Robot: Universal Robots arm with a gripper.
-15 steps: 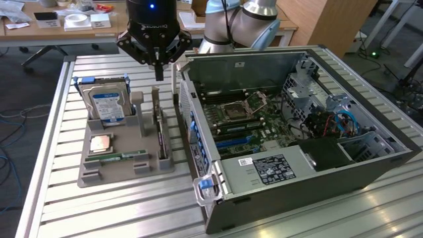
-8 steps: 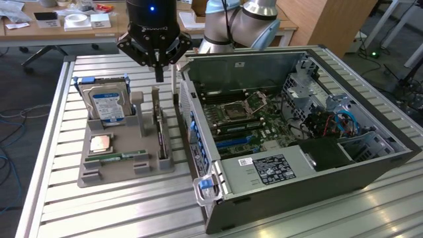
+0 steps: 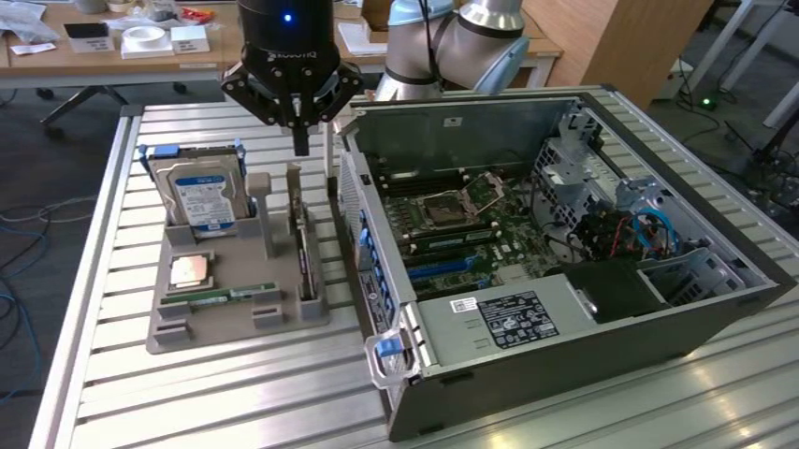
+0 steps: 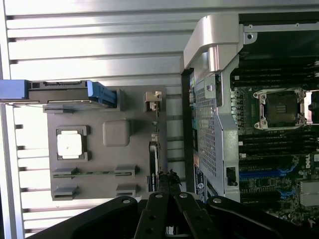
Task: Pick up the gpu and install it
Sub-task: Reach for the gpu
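Note:
The gpu (image 3: 301,245) stands on edge in a slot at the side of the grey holder (image 3: 238,323) that is closest to the computer case, with its silver bracket end toward the back. In the wrist view the gpu (image 4: 152,152) appears edge-on as a thin dark strip beside the case wall. My gripper (image 3: 299,148) hangs well above the card, fingers shut together and holding nothing. Seen from the wrist, the closed gripper (image 4: 168,177) lines up over the card's edge.
The open computer case (image 3: 699,309) lies to the exterior view's right, its motherboard (image 3: 469,220) with blue slots exposed. The holder also carries a blue-labelled hard drive (image 3: 200,192), a CPU (image 3: 190,271) and a RAM stick (image 3: 219,295). All rest on a slatted metal table (image 3: 187,402).

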